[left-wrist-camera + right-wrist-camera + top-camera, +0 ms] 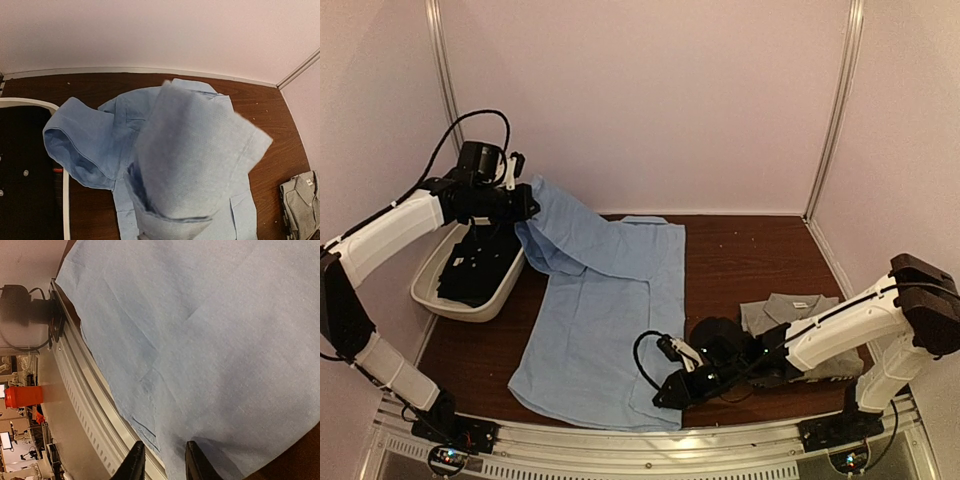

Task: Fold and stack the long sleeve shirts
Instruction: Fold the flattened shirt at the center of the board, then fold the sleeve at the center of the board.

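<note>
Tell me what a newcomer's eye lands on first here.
The big light blue shirt spread across the middle of the table, one part held up at far left by the left claw. Next, the right claw low at its near hem, and the folded grey shirt on the right.

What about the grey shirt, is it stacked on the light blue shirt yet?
No, the folded grey shirt lies on the table beside the light blue shirt, apart from it.

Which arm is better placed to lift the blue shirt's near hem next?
Probably right. The right gripper lies at the blue shirt's near hem, fingers apart over the edge. The left gripper is far off, holding the shirt's raised top.
</note>
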You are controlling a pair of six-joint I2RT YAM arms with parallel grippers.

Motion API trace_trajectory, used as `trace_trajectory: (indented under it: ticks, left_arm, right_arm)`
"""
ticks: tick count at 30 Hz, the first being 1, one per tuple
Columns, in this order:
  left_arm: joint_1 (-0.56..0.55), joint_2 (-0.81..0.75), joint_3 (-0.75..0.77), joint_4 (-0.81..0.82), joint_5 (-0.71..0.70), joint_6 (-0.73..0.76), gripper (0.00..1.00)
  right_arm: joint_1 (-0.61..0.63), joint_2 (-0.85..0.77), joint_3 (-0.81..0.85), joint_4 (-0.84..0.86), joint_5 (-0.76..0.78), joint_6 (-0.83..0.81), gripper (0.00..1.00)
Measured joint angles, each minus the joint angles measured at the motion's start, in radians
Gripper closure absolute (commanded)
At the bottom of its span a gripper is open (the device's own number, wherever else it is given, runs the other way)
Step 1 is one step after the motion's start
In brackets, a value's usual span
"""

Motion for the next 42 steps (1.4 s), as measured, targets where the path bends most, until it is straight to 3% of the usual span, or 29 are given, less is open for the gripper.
trace_trajectory:
  ticks: [10,16,18,25,31,42]
  left_arm:
    - [-0.027,0.006,-0.013,0.0,0.066,0.036,1.0]
    - [-0.122,0.009,-0.02,0.001,0.097,0.068,1.0]
    - [-0.159,0.015,-0.026,0.004,0.11,0.076,1.0]
    - [-0.28,0.082,-0.063,0.035,0.144,0.081,1.0]
    - [-0.367,0.149,-0.126,0.074,0.196,0.062,1.0]
    - [-0.496,0.27,-0.149,0.1,0.253,0.051,1.0]
  right_arm:
    - [0.019,-0.002,-0.076,0.016,-0.026,0.014,0.71]
    - [0.002,-0.121,0.016,-0.121,0.069,-0.016,0.55]
    - [-0.026,-0.185,0.048,-0.143,0.119,-0.032,0.48]
    - [-0.231,-0.334,0.073,-0.153,0.26,-0.061,0.42]
    - [-0.348,-0.308,0.074,-0.129,0.283,-0.096,0.41]
    - [-0.395,-0.235,0.087,-0.096,0.281,-0.138,0.39]
